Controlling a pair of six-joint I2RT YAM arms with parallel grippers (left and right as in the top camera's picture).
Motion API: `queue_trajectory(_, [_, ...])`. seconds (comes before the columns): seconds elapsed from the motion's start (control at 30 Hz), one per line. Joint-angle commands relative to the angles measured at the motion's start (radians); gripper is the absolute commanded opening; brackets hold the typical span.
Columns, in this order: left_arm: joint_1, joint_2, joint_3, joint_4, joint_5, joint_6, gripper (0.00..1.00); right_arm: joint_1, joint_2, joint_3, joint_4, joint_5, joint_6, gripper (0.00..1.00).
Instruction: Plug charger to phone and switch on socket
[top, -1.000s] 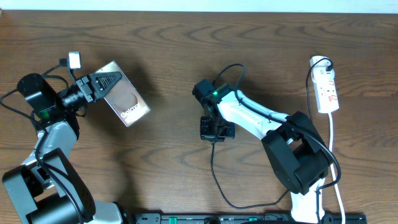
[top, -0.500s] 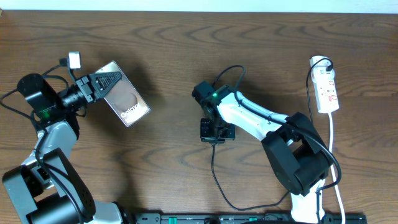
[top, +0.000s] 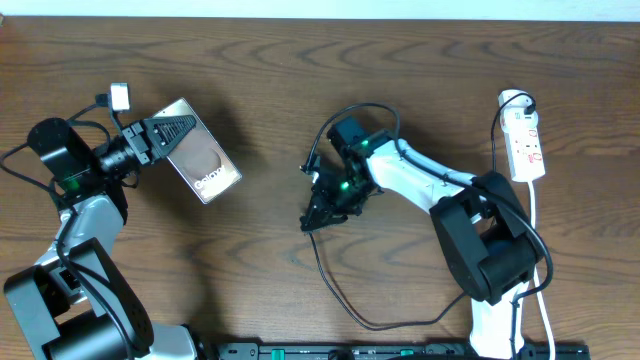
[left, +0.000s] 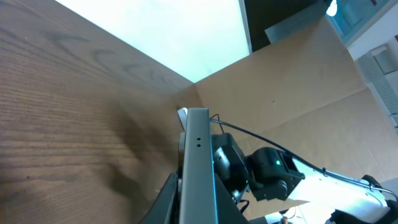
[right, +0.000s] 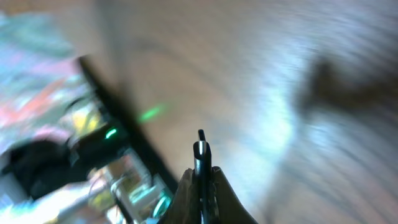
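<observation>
The charger (right: 200, 144) is sitting with its tip clamped in the right end effector (top: 314, 216) at mid-frame. The phone (top: 205, 162) is being gripped by the left end effector (top: 185, 126) at upper left. The socket (top: 526, 145) is lying on the tabletop (top: 300, 80) at upper right.

Robot lab, wooden table (top: 250, 285) (cardboard backdrop (left: 292, 93))

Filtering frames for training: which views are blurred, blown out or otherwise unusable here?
Overhead: sharp, evenly lit, soft shadow beside the phone. Left wrist: in focus, but the pale area at the top is blown out. Right wrist: table and background badly smeared; only the right hand and the charger tip it pinches are sharp.
</observation>
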Motion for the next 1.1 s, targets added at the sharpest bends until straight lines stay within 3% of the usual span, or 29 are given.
queue_trajectory(0.0, [0.003, -0.020, 0.011, 0.008, 0.028, 0.013, 0.08, -0.018, 0.009, -0.002, 0.002, -0.253, -0.286, 0.01])
queue_trajectory(0.13, [0.003, -0.020, 0.011, 0.008, 0.028, 0.013, 0.08, -0.017, 0.009, -0.002, 0.007, -0.271, -0.406, 0.01])
queue_trajectory(0.5, [0.003, -0.020, 0.011, 0.008, 0.028, 0.014, 0.08, -0.013, 0.009, -0.002, 0.058, -0.273, -0.450, 0.01])
queue_trajectory(0.6, [0.003, -0.020, 0.011, 0.008, 0.028, 0.014, 0.08, -0.013, 0.009, -0.002, 0.058, -0.126, -0.284, 0.01])
queue_trajectory(0.77, [0.003, -0.020, 0.011, 0.008, 0.028, 0.014, 0.08, -0.013, 0.009, -0.002, -0.098, 0.359, 0.122, 0.01])
queue_trajectory(0.93, [0.003, -0.020, 0.011, 0.008, 0.028, 0.024, 0.08, -0.011, 0.009, -0.002, -0.296, 0.589, 0.172, 0.01])
queue_trajectory(1.07, [0.003, -0.020, 0.011, 0.008, 0.028, 0.024, 0.08, 0.003, 0.009, -0.003, -0.350, 0.644, 0.224, 0.01])
